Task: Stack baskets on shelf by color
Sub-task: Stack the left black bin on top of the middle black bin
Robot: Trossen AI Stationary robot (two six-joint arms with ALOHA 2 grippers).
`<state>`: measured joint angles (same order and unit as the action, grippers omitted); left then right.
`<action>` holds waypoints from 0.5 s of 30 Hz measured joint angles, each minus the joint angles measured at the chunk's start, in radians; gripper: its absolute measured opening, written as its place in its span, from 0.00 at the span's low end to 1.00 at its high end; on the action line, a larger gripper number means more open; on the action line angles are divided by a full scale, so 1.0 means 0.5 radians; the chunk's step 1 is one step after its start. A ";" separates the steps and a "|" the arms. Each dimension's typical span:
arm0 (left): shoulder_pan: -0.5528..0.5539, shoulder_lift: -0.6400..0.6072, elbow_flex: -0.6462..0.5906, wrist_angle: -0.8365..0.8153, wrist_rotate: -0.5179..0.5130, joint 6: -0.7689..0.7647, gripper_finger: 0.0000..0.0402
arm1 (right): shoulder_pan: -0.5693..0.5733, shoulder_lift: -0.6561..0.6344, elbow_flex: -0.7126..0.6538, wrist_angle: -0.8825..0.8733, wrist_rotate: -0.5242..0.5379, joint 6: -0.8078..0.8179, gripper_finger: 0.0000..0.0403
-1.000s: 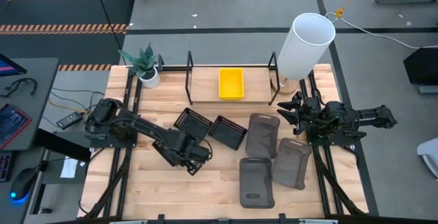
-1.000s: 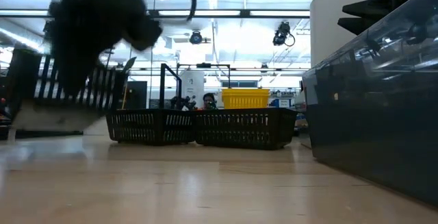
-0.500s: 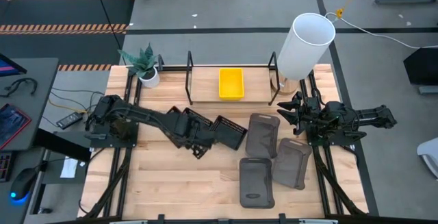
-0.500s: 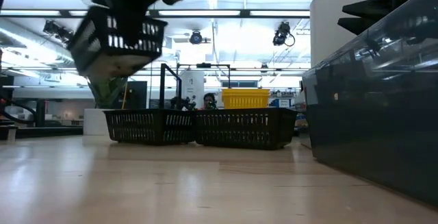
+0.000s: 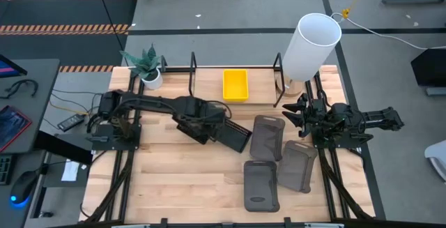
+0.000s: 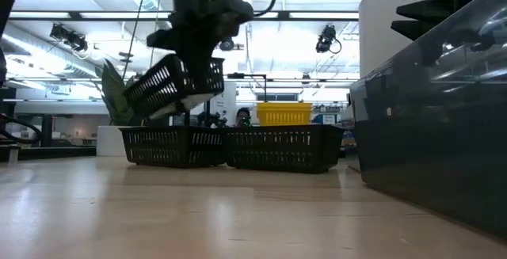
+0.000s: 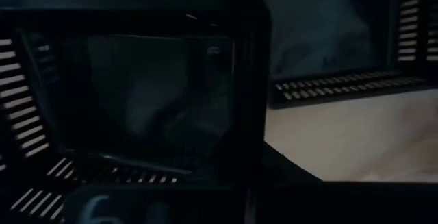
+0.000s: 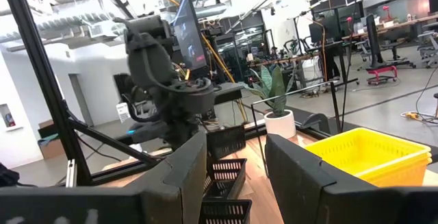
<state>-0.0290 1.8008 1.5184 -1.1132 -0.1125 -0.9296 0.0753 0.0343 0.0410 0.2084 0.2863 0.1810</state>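
Black slatted basket point(image 6: 176, 87) — tilted, airborne | left pincer point(image 5: 202, 116) pinching it | right pincer point(image 5: 298, 111) spread, beside shelf point(image 5: 235, 67)

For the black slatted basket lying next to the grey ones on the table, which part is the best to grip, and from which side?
Grip one long rim wall of the black slatted basket, coming straight down from above. It lies flat with its open side up, so one finger can go inside the wall and one outside. Choose the wall facing away from the grey baskets, where there seems more free room.

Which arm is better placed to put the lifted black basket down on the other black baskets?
The left. Its gripper already holds the black basket tilted in the air, above the black basket on the table. The right gripper waits open near the grey baskets.
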 joint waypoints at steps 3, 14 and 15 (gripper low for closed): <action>0.013 0.000 -0.048 0.007 0.023 0.002 0.01 | 0.000 0.000 0.000 0.000 0.000 0.000 0.39; -0.035 0.000 -0.165 0.135 0.086 -0.061 0.02 | 0.000 0.000 0.000 -0.001 0.000 0.000 0.39; -0.041 -0.002 -0.177 0.144 0.092 -0.067 0.02 | 0.000 0.000 0.000 0.000 0.000 0.000 0.39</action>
<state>-0.0495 1.8000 1.4301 -1.0409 -0.0664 -0.9632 0.0752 0.0341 0.0410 0.2085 0.2863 0.1810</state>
